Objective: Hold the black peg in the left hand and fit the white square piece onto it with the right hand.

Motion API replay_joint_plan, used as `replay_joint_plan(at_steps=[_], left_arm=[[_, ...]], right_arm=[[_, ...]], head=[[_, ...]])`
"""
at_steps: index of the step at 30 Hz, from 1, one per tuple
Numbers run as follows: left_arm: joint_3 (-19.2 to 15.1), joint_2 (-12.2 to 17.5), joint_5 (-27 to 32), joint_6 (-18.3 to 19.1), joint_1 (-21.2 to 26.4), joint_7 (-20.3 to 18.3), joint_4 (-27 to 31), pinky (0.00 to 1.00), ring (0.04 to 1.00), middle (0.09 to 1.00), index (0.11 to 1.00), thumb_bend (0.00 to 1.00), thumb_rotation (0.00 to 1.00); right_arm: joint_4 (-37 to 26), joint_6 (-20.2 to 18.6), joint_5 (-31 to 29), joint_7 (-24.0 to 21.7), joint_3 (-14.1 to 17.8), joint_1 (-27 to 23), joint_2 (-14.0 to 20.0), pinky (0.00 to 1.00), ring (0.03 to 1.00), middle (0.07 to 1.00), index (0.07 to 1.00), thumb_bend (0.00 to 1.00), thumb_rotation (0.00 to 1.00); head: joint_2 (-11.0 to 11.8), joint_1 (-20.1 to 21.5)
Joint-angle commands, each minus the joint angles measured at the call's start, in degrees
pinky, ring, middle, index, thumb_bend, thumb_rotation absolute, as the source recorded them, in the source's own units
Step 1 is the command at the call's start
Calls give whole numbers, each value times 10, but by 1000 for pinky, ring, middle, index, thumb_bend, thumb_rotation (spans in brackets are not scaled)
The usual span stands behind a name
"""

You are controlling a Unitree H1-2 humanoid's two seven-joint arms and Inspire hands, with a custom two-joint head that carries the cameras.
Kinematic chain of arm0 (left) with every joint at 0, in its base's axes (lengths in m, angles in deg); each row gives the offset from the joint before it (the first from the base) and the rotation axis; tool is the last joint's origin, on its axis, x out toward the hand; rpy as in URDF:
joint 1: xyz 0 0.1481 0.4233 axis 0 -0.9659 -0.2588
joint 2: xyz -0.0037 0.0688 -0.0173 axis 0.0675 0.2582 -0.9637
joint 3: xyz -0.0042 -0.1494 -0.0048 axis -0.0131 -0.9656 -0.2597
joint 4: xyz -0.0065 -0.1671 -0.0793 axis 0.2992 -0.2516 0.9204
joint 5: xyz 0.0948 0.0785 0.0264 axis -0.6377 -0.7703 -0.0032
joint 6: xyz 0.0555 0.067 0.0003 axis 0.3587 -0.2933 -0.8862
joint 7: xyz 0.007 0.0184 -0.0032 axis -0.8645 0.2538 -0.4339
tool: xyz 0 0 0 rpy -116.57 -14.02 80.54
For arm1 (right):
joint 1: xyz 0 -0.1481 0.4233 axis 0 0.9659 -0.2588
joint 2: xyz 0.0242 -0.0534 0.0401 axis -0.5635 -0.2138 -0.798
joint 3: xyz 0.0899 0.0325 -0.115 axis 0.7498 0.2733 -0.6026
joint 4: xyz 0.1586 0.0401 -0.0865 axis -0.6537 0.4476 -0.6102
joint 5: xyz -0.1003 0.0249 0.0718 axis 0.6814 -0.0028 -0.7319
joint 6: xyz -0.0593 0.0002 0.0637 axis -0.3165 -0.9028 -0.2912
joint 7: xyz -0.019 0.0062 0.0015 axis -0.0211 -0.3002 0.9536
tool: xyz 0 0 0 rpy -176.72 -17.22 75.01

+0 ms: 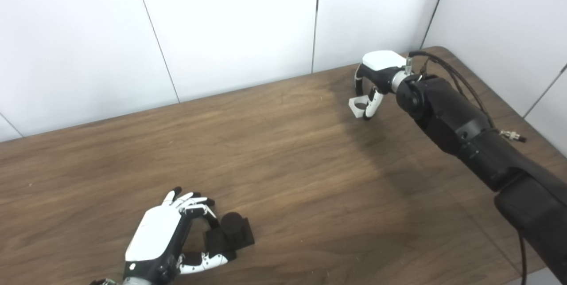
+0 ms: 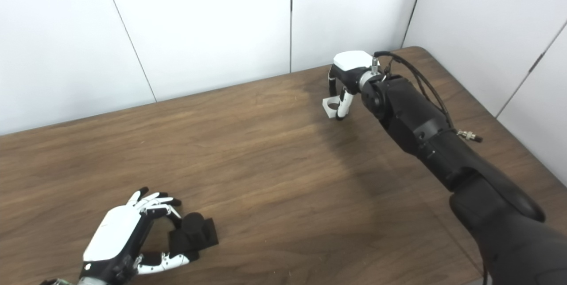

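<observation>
A: The left hand [image 1: 166, 236] curls around the black peg [image 1: 231, 230] near the table's [image 1: 283, 152] front edge; is contact firm? I cannot tell.

B: The right hand [image 1: 374, 83] pinches the white square piece [image 1: 359, 106] far across; a thin fingertip hold could let it twist or drop in transit.
</observation>
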State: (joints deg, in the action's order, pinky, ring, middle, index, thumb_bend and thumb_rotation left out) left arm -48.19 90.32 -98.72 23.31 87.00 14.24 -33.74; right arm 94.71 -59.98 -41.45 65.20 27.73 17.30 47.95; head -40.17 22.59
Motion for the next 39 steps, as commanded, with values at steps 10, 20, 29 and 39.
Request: replay_joint_plan(at_steps=[10,20,29,39], left_arm=[[2,5,-13,16,-10,-22,7,1000,885,769,487,520,49],[5,3,-15,13,-10,-15,7,1000,880,765,487,520,50],[11,-6,-23,19,-10,-18,4,1000,893,774,487,520,51],[24,-24,-47,37,-9,-24,3,1000,906,783,487,520,53]], right_arm=[[-14,23,-7,7,18,-8,18,967,944,810,485,523,129],[-90,31,-12,-1,28,11,29,988,935,801,485,523,129],[-165,69,-9,-6,37,23,34,954,925,797,486,524,130],[-288,77,-13,-73,42,32,30,968,943,801,486,523,131]], head=[[-2,-8],[-10,-45],[-19,-97],[-27,-161]])
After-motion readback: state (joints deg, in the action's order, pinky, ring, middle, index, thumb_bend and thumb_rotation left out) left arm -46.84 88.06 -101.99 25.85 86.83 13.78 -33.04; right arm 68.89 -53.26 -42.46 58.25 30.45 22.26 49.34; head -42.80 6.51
